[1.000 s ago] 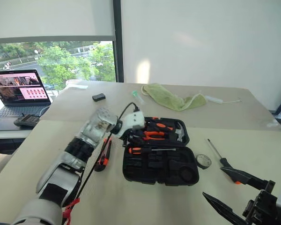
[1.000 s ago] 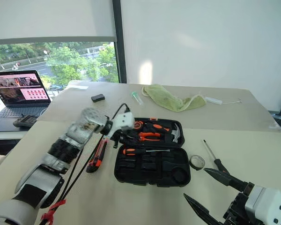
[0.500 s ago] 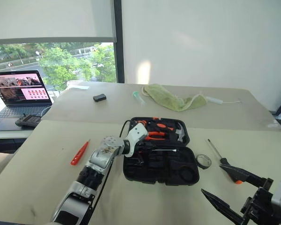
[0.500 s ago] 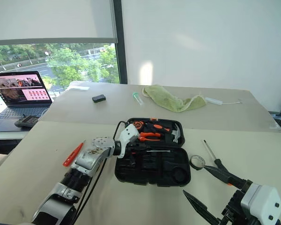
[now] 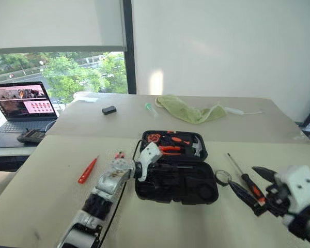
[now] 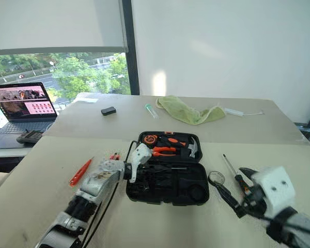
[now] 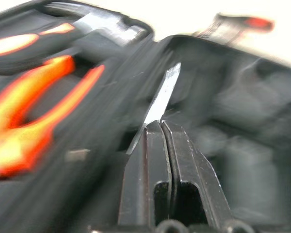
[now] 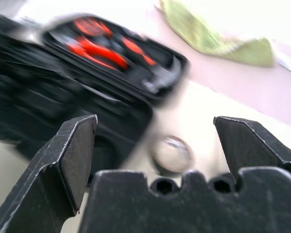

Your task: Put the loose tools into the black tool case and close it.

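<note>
A: Starting nearest: right gripper [image 5: 252,187] low over the table [image 5: 41,206], black fingers spread wide with nothing between them. In the right wrist view the black tape roll [image 8: 171,154] lies flat on the table ahead of the gap, apart from both fingers.

B: Handling?

A: Judged light and rigid, a smooth ring. I would take one wall of it, one finger inside the hole and one outside, or span it across the outer edge. It could skate on the tabletop if nudged off-centre.

B: And the long screwdriver [image 5: 241,173]?

A: Just beside the roll on the table, tip pointing away, handle close to the right fingers. Stiff and slim; take it on the handle, since the round shaft may roll.

B: Left side?

A: Left gripper [image 7: 160,127] has its fingers pressed together over the black tool case [image 5: 175,178], at the near left of the open tray. A bright thin blade shows just past the tips; I cannot tell whether it is pinched.

B: Further out?

A: Small orange screwdriver [image 5: 87,169] lies well left of the case, alone. Pliers and hammer sit in the case's far half. Beyond: a small black block [image 5: 109,109], a green cloth [image 5: 188,109].
</note>
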Controlling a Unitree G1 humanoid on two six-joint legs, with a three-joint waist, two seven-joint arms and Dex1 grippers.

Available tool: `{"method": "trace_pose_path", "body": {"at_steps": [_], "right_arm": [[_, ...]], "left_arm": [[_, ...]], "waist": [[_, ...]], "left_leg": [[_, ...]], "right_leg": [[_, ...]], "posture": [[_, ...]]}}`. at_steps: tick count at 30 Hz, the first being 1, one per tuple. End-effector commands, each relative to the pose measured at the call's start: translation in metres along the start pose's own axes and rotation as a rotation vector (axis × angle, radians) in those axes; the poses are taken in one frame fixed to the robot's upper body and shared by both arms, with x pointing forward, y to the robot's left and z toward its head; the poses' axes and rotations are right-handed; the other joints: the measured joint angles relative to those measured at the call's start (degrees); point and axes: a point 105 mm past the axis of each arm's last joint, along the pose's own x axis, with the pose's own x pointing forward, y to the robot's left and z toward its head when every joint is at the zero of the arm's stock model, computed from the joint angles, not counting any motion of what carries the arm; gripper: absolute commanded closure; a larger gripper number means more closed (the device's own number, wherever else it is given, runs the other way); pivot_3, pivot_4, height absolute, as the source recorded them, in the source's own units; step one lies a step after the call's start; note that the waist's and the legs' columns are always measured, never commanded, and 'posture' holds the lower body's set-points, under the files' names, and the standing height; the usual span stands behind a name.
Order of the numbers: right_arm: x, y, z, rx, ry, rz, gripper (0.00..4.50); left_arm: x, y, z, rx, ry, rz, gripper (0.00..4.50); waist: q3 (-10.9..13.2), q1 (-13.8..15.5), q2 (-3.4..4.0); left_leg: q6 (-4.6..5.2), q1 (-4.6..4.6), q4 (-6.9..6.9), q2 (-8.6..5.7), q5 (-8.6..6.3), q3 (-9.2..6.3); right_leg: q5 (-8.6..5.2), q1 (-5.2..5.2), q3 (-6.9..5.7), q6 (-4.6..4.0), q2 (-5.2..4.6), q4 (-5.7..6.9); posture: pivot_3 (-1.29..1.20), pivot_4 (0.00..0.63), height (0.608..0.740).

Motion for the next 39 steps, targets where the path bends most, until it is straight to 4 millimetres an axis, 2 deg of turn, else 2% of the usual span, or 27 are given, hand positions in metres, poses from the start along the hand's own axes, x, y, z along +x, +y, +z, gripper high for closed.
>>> {"method": "trace_pose_path", "body": {"at_steps": [1,3,5,9,11,15,17,18,21,22,24,26,27,29,32,35,37,39], "right_arm": [[0.014,-0.021,-0.012,0.146,0.108,-0.063,0.0],[0.021,-0.032,-0.021,0.179,0.194,-0.096,0.0],[0.026,-0.041,-0.033,0.133,0.347,-0.109,0.0],[0.042,-0.056,-0.042,0.264,0.489,-0.107,0.0],[0.047,-0.062,-0.046,0.286,0.546,-0.126,0.0],[0.056,-0.068,-0.057,0.288,0.647,-0.139,0.0],[0.058,-0.065,-0.067,0.283,0.694,-0.123,0.54],[0.059,-0.064,-0.07,0.265,0.709,-0.113,0.65],[0.061,-0.065,-0.073,0.244,0.704,-0.107,1.81],[0.061,-0.066,-0.073,0.217,0.694,-0.109,2.03],[0.061,-0.07,-0.069,0.164,0.651,-0.12,2.77],[0.063,-0.07,-0.048,0.1,0.519,-0.088,3.39],[0.062,-0.068,-0.032,0.022,0.444,-0.064,3.43],[0.06,-0.05,0.002,-0.104,0.295,0.068,3.43],[0.059,-0.013,0.038,-0.244,0.153,0.304,3.43],[0.067,0.02,0.054,-0.409,0.103,0.523,3.43],[0.078,0.033,0.054,-0.514,0.115,0.638,3.43],[0.091,0.038,0.048,-0.614,0.153,0.701,3.43]], "left_arm": [[-0.03,-0.022,0.052,0.1,-0.104,-0.116,3.66],[-0.038,-0.035,0.056,0.119,-0.084,-0.171,2.8],[-0.047,-0.05,0.061,0.133,-0.072,-0.239,2.14],[-0.058,-0.069,0.064,0.163,-0.029,-0.299,0.54],[-0.06,-0.073,0.064,0.156,-0.022,-0.304,0.03],[-0.06,-0.077,0.064,0.164,-0.031,-0.273,0.03],[-0.058,-0.078,0.065,0.165,-0.051,-0.247,0.0],[-0.058,-0.078,0.066,0.164,-0.056,-0.237,0.0],[-0.059,-0.076,0.065,0.151,-0.068,-0.197,0.0],[-0.06,-0.075,0.064,0.144,-0.071,-0.183,0.0],[-0.061,-0.073,0.064,0.133,-0.078,-0.16,0.0],[-0.064,-0.065,0.062,0.146,-0.08,-0.094,0.0],[-0.066,-0.057,0.06,0.17,-0.084,-0.027,0.0],[-0.073,-0.043,0.061,0.197,-0.143,0.094,0.0],[-0.089,-0.045,0.052,0.171,-0.126,0.077,0.0],[-0.103,-0.047,0.054,0.14,-0.149,0.064,0.0],[-0.11,-0.048,0.054,0.142,-0.145,0.065,0.0],[-0.114,-0.049,0.055,0.147,-0.14,0.064,0.0]], "waist": [[0.0,-0.1,0.02],[0.0,-0.1,0.07],[0.1,0.1,0.15],[0.1,-0.6,0.08],[0.1,-0.6,0.08],[0.1,-0.7,0.08],[0.1,-0.7,0.09],[0.1,-0.7,0.09],[0.1,-0.8,0.09],[0.1,-0.8,0.1],[0.1,-0.7,0.1],[0.1,-0.7,0.09],[0.2,-0.7,0.16],[0.3,-0.8,0.47],[0.4,-1.4,0.57],[0.6,-1.9,0.5],[0.6,-1.9,0.45],[0.6,-1.8,0.43]], "left_leg": [[-0.04,0.02,-0.01,-0.01,0.02,-0.09],[0.0,0.12,-0.09,-0.08,0.0,-0.09],[0.1,0.11,-0.1,-0.17,-0.05,-0.09],[0.18,0.04,-0.02,-0.21,-0.09,-0.01],[0.2,0.05,-0.03,-0.22,-0.1,-0.01],[0.19,0.03,-0.05,-0.21,-0.1,-0.01],[0.18,0.01,-0.07,-0.19,-0.09,-0.02],[0.17,0.01,-0.07,-0.18,-0.09,-0.02],[0.17,-0.01,-0.08,-0.17,-0.09,-0.01],[0.17,-0.01,-0.08,-0.16,-0.09,-0.01],[0.19,-0.01,-0.08,-0.17,-0.1,0.0],[0.19,-0.02,-0.08,-0.17,-0.1,0.0],[0.19,-0.04,-0.07,-0.17,-0.1,0.0],[0.18,-0.05,-0.08,-0.18,-0.09,0.03],[0.13,0.03,-0.17,-0.11,-0.07,0.09],[-0.1,0.16,-0.43,-0.01,0.06,0.03],[-0.19,0.25,-0.59,0.0,0.12,0.01],[-0.22,0.26,-0.64,-0.02,0.14,-0.01]], "right_leg": [[-0.02,0.06,-0.02,-0.03,0.08,-0.02],[-0.06,0.17,-0.03,-0.09,0.06,-0.05],[-0.09,0.21,-0.06,-0.08,0.06,-0.08],[-0.08,0.21,-0.04,-0.05,0.15,-0.19],[-0.01,0.24,-0.03,0.07,0.17,-0.22],[0.01,0.24,-0.03,0.12,0.3,-0.32],[0.04,0.25,-0.04,0.17,0.36,-0.4],[0.06,0.25,-0.03,0.19,0.38,-0.43],[0.1,0.29,-0.01,0.27,0.42,-0.56],[0.13,0.3,0.0,0.29,0.43,-0.63],[0.14,0.33,0.0,0.32,0.43,-0.68],[0.15,0.32,0.0,0.33,0.42,-0.7],[0.16,0.32,0.01,0.36,0.43,-0.71],[0.17,0.27,0.04,0.38,0.43,-0.71],[0.19,0.25,0.17,0.41,0.54,-0.75],[0.23,0.22,0.12,0.29,0.66,-0.76],[0.26,0.2,0.07,0.2,0.65,-0.79],[0.26,0.22,0.06,0.17,0.64,-0.8]], "posture": [[0.0,0.15,0.74],[0.0,0.15,0.74],[0.0,0.15,0.74],[0.0,0.15,0.74],[0.0,0.15,0.74],[0.0,0.15,0.74],[0.0,0.15,0.74],[0.0,0.15,0.74],[0.0,0.15,0.74],[0.0,0.15,0.74],[0.0,0.15,0.74],[0.0,0.15,0.74],[0.0,0.15,0.74],[0.0,0.15,0.74],[0.0,0.15,0.74],[0.0,0.15,0.74],[0.0,0.15,0.74],[0.0,0.15,0.74]]}}
